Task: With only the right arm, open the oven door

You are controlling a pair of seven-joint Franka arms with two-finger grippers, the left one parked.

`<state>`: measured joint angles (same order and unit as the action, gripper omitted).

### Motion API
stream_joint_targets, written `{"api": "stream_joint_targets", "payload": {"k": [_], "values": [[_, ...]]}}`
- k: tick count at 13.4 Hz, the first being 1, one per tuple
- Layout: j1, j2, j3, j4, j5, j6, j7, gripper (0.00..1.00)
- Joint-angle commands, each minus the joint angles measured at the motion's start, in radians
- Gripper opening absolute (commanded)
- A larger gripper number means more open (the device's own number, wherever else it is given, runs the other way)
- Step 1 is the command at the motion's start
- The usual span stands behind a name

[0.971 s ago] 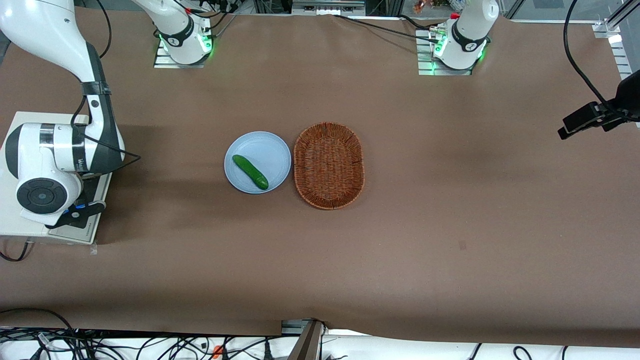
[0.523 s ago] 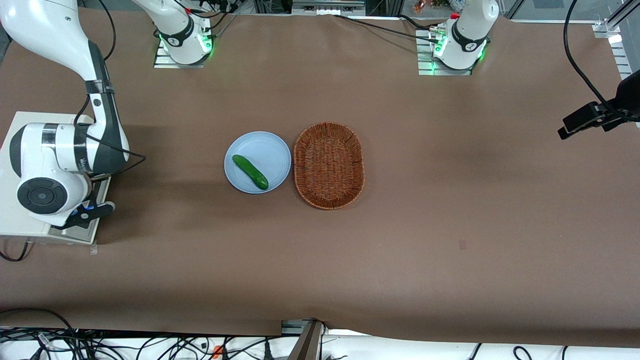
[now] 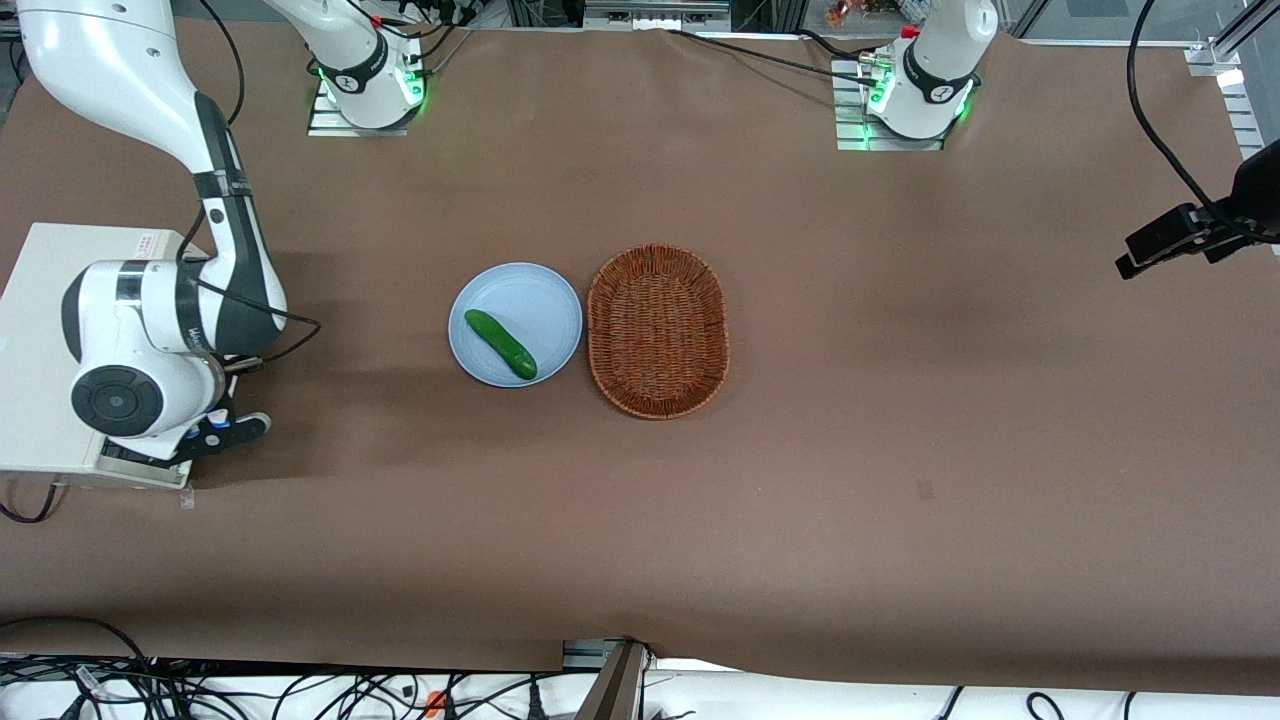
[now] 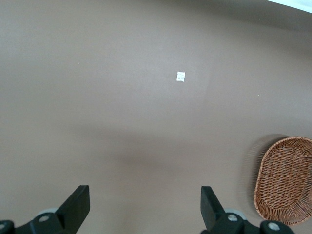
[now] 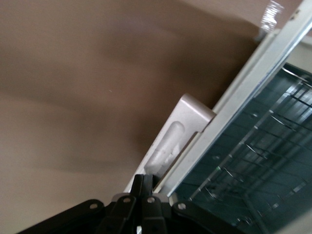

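The cream-white oven (image 3: 40, 300) stands at the working arm's end of the table. The right arm (image 3: 150, 320) hangs over its front and hides most of the oven door (image 3: 140, 465). My gripper (image 3: 235, 428) is low beside the oven's front, on the side toward the plate. In the right wrist view the door's silver frame (image 5: 253, 78) slants across, with the wire rack showing through its dark glass. My gripper (image 5: 147, 181) has its fingers pressed together, and their tips rest against the end of the silver bar handle (image 5: 170, 141).
A light-blue plate (image 3: 540, 300) with a green cucumber (image 3: 500, 343) lies mid-table. A wicker basket (image 3: 657, 330) lies beside it, toward the parked arm's end; it also shows in the left wrist view (image 4: 285, 180). The table is covered in brown paper.
The right arm's wrist and gripper have moved away from the oven's front toward the plate. More of the oven's cream top now shows.
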<state>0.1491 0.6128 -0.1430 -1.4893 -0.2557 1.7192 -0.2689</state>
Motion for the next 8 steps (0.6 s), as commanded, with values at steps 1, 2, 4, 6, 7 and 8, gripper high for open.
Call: {"api": "stream_joint_targets", "payload": {"k": [1,2,4,6,7,8], "values": [[-0.043,0.1,-0.027,-0.011,-0.01,0.092,-0.009,0.0],[-0.046,0.108,-0.027,-0.012,0.003,0.102,-0.009,0.0],[-0.057,0.123,-0.027,-0.012,0.015,0.112,-0.009,0.0],[-0.062,0.139,-0.027,-0.012,0.033,0.131,-0.009,0.0],[-0.063,0.149,-0.027,-0.012,0.041,0.132,-0.009,0.0],[-0.063,0.154,-0.027,-0.012,0.053,0.135,-0.009,0.0]]}}
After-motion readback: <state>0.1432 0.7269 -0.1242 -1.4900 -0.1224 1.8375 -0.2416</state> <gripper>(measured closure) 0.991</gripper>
